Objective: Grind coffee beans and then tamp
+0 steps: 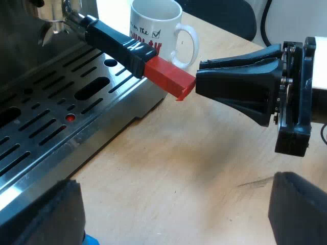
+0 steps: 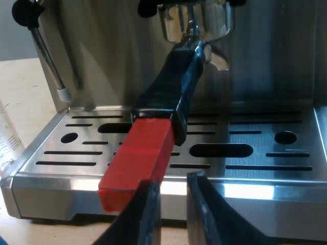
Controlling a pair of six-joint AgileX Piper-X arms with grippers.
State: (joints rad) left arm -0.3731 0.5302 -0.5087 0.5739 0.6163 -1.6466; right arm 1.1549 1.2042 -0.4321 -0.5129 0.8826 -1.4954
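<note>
The metal holder (image 2: 196, 23) is locked into the espresso machine's (image 2: 117, 51) front. Its dark handle (image 1: 115, 43) sticks out over the drip tray (image 1: 46, 127) and ends in a red block (image 1: 168, 76). My right gripper (image 2: 173, 201) has its fingertips (image 1: 204, 84) against the side of the red end (image 2: 138, 163). Its fingers stand almost together, with a thin slit and nothing in it. My left gripper (image 1: 171, 217) hangs wide open over the bare wooden table (image 1: 194, 168), short of the handle and holding nothing.
A white mug (image 1: 156, 28) with printed lettering stands on the table beyond the red end. A steam wand (image 2: 48, 56) hangs at the machine's side, with a measuring glass (image 2: 7, 138) next to the tray. A scrap of blue (image 1: 91, 240) shows by one left finger.
</note>
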